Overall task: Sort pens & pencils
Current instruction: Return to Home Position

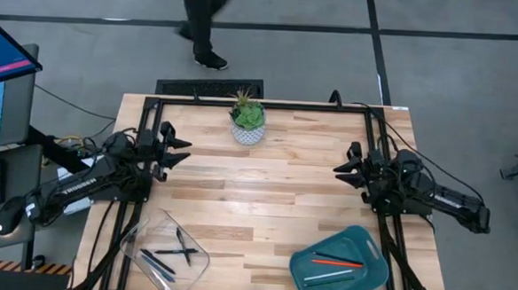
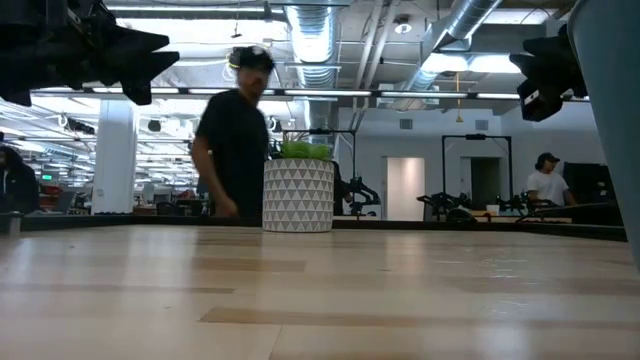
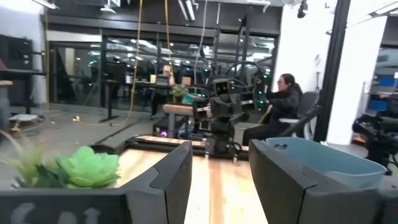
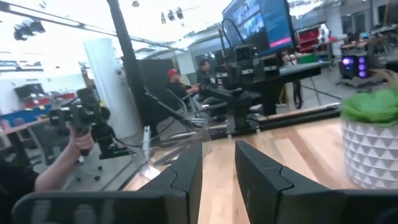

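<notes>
Two dark arms sit at the sides of the wooden table (image 1: 265, 199). The left gripper (image 1: 180, 151) is at the middle left of the frame and points toward the table's middle. Its fingers are apart with a modest gap, and nothing is between them. The right gripper (image 1: 341, 170) is at the middle right and points back at it. Its fingers are apart too, with a smaller gap, and hold nothing. Both grippers are up off the wood. A clear bin (image 1: 144, 226) lies at the lower left of the frame, with a few dark pens (image 1: 183, 246) inside it. A blue bin (image 1: 373, 258) lies at the lower right, with an orange-red pencil (image 1: 337, 260) and a grey pencil (image 1: 332, 274) inside. A white pot (image 1: 247, 131) with a green plant stands at the top middle of the table. A person (image 1: 203, 22) in dark clothes is on the floor past the far edge.
</notes>
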Robot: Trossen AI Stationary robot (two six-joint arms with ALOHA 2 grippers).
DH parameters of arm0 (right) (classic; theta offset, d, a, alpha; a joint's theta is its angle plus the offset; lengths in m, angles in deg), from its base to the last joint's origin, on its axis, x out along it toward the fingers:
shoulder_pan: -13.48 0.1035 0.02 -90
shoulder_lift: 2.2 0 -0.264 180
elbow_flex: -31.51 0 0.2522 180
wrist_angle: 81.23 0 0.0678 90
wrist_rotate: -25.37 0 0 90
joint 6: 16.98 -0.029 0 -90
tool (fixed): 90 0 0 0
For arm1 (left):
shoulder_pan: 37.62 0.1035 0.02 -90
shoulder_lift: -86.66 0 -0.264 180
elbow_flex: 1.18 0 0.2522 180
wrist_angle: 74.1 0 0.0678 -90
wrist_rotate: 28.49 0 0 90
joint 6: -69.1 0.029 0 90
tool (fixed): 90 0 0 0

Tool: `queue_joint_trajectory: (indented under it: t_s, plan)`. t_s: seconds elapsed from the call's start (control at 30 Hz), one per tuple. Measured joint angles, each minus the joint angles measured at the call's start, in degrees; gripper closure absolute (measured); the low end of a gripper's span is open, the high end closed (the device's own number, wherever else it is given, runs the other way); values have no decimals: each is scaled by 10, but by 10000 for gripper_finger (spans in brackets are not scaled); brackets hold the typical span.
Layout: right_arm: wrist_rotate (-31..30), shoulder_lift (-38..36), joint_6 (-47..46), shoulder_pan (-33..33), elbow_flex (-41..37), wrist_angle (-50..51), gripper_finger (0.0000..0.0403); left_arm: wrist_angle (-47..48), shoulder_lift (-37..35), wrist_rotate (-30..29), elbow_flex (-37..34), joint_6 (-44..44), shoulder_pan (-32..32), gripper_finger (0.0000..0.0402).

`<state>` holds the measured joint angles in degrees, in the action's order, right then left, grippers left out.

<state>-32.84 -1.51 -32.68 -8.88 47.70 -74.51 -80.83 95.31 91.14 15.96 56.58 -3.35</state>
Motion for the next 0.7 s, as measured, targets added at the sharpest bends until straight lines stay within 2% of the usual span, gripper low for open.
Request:
queue_joint_trajectory:
  t_s: [0.13,0.47,0.7]
  plan:
    - [0,10,-9,12,-20,-33,284,-16,0,-32,-27,-2,-37,252]
    - [-2,28,-4,24,-20,-65,284,-27,21,-107,-28,44,-177,252]
    - [-3,28,12,24,-20,-63,284,14,50,-219,-28,61,-258,252]
